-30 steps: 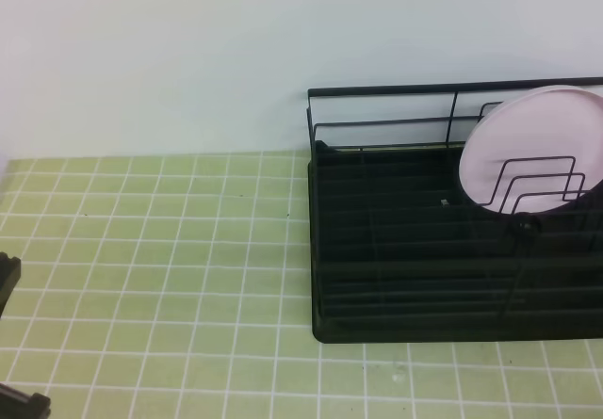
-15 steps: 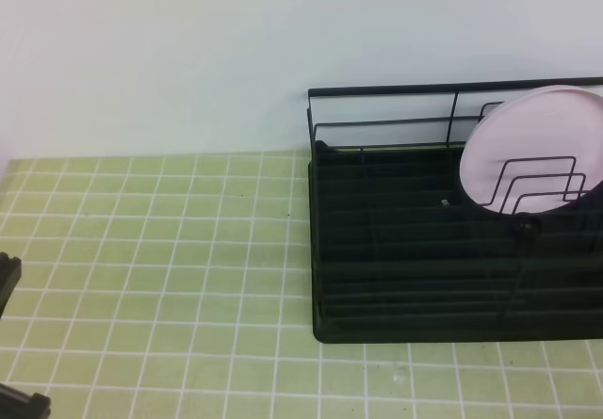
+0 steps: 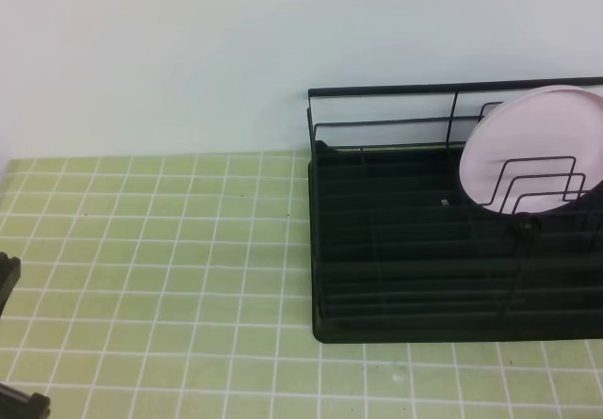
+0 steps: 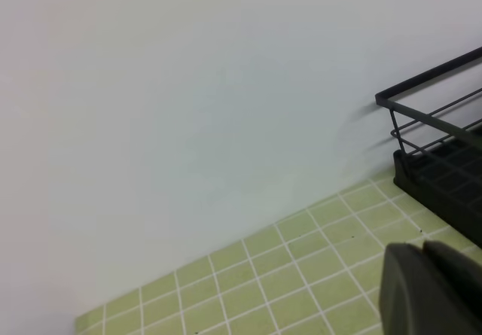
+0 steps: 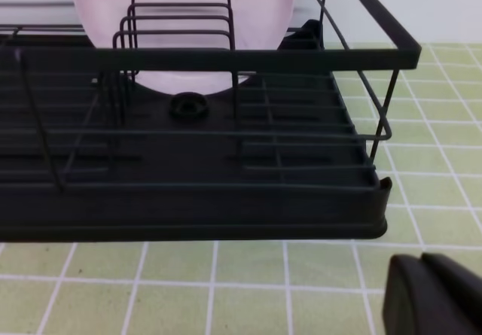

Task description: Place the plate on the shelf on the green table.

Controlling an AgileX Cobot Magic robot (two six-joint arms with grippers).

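The pale pink plate stands on edge in the right part of the black wire shelf, behind the looped dividers; no gripper touches it. The shelf rests on the green table. The right wrist view shows the plate up close behind the dividers of the shelf. My right gripper is shut and empty, low over the tiles in front of the shelf. My left gripper is also shut and empty, away to the left of the shelf's corner.
A plain white wall runs behind the table and shelf. Dark parts of the left arm show at the left edge of the high view. Bare tiles spread left of and in front of the shelf.
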